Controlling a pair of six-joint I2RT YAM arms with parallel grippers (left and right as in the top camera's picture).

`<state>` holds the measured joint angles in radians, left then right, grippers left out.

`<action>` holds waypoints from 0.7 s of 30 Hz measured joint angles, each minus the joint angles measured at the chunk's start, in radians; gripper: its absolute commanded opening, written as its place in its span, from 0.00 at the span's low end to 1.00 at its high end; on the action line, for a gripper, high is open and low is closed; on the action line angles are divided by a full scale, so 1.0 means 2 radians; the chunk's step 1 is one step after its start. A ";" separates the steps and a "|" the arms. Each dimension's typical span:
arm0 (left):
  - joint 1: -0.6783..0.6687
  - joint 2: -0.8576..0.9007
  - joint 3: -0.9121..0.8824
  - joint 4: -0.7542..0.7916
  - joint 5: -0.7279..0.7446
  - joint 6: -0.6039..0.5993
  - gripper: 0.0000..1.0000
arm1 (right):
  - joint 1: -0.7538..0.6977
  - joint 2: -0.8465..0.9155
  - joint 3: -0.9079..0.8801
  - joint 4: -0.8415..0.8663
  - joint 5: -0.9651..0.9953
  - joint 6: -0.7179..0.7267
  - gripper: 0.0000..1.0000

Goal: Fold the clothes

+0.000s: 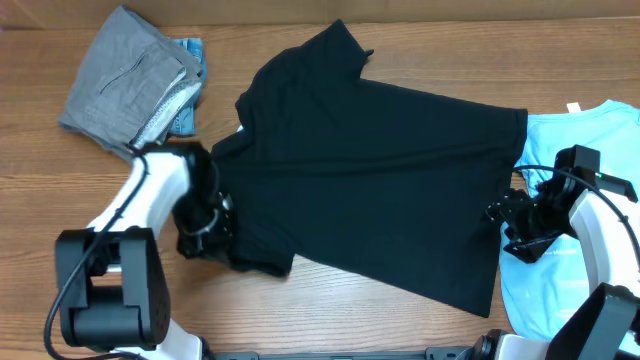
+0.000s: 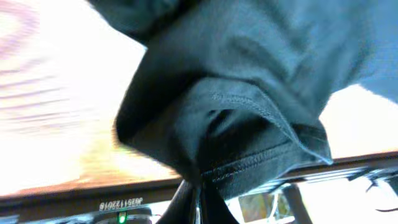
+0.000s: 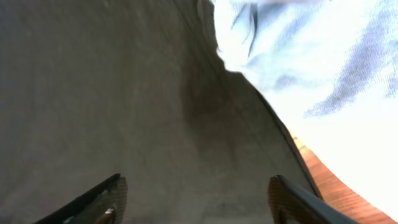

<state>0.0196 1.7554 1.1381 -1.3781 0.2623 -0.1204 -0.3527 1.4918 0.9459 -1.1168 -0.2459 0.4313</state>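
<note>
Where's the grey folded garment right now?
Overhead view: the grey folded garment lies far left, atop a blue cloth, just left of the black T-shirt and beyond the left gripper.

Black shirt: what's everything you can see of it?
The black shirt is a short-sleeved tee of soft knit with stitched hems, spread mostly flat and slanted across the wooden table. One sleeve is bunched and pinched in the left gripper. The right gripper hangs open over its opposite edge, beside a light blue shirt.
</note>
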 measured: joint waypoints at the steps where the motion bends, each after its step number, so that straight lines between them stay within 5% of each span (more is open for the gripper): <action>1: 0.008 -0.002 0.019 -0.008 -0.004 0.000 0.04 | 0.000 0.000 -0.003 0.000 0.000 0.002 0.77; 12: 0.049 -0.050 0.115 -0.029 -0.036 0.000 0.04 | 0.000 0.000 -0.094 0.020 -0.001 0.043 0.49; 18: 0.049 -0.050 0.115 -0.025 -0.036 0.000 0.04 | 0.000 0.000 -0.101 0.001 -0.007 0.050 0.48; 21: 0.049 -0.050 0.115 -0.023 -0.036 0.000 0.04 | 0.000 0.000 -0.101 0.005 -0.009 0.053 0.40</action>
<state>0.1181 1.6554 1.3682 -1.4239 0.1894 -0.1204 -0.3531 1.4918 0.7433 -1.1065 -0.2630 0.5377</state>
